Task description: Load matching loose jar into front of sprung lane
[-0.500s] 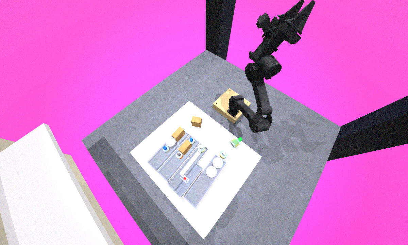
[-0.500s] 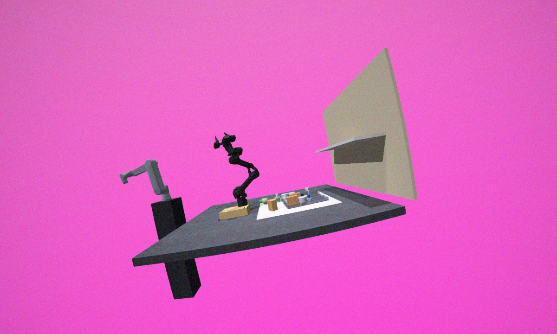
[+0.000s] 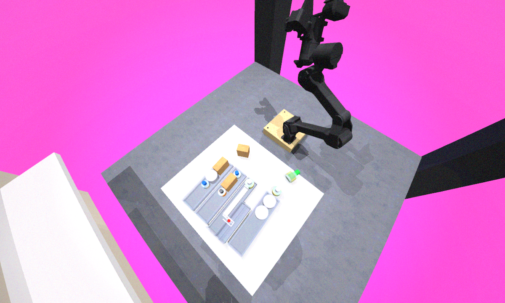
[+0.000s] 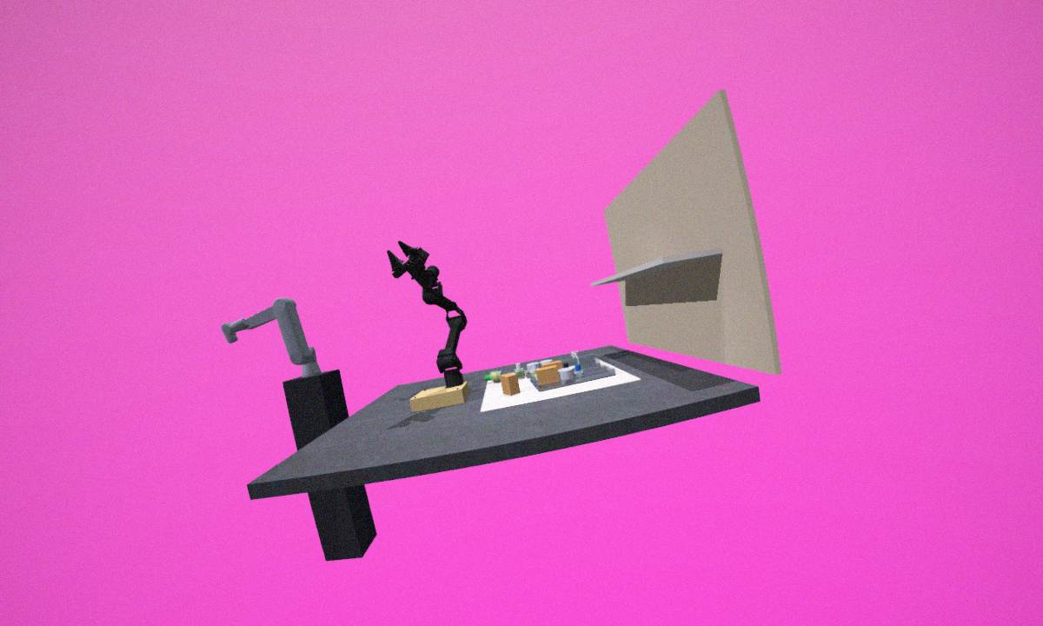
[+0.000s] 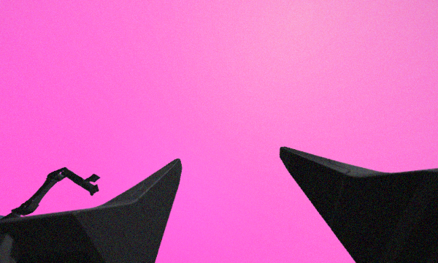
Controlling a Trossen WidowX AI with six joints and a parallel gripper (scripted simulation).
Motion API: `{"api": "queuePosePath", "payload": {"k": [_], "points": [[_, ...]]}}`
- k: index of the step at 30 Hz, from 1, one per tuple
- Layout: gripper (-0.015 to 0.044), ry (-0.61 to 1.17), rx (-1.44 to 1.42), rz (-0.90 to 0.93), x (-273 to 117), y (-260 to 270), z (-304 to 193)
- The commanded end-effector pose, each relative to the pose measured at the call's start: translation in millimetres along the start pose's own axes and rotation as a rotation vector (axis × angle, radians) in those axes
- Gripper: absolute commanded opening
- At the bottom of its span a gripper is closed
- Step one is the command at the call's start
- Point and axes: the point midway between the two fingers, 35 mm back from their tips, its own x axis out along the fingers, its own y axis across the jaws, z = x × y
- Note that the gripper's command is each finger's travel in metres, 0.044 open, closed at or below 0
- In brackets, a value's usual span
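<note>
Looks like a robot test bench here: black arm (image 3: 324, 94) (image 4: 454, 335) bolted on a wooden block (image 3: 278, 122) (image 4: 438, 398) at one o'clock, shop-style lanes (image 3: 218, 199) of goods towards seven!

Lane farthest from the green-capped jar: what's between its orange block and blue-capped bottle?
A round white container, between the orange block and blue-capped bottle. Top view shows it best; exterior agrees.

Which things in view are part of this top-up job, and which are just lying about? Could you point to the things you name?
Job:
- pale-capped jar in the lane (image 3: 249, 184)
- loose pale-capped jar (image 3: 276, 191), apparently its match
- sprung lane (image 3: 217, 227), apparently the red-marked one

Just lying about:
- green-capped jar (image 3: 291, 176) (image 4: 494, 377), on its side
- loose orange block (image 3: 243, 150) (image 4: 509, 384)
</note>
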Motion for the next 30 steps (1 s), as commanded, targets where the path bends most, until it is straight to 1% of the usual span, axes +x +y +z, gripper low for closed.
{"api": "queuePosePath", "payload": {"k": [1,7,13,17,22,26,30], "points": [[0.044,-0.105,0.155,0.15,2.1,36.4,32.4],[0.044,-0.282,0.407,0.44,-19.0,92.7,101.8],[0.044,-0.46,0.604,0.726,-67.0,124.3,174.7],[0.044,-0.571,0.706,0.917,-109.3,132.0,217.8],[0.044,-0.713,0.803,1.18,-175.4,127.7,264.5],[0.044,-0.781,0.846,1.35,-219.2,120.0,286.0],[0.044,-0.843,0.876,1.606,-283.5,104.7,306.1]]}}
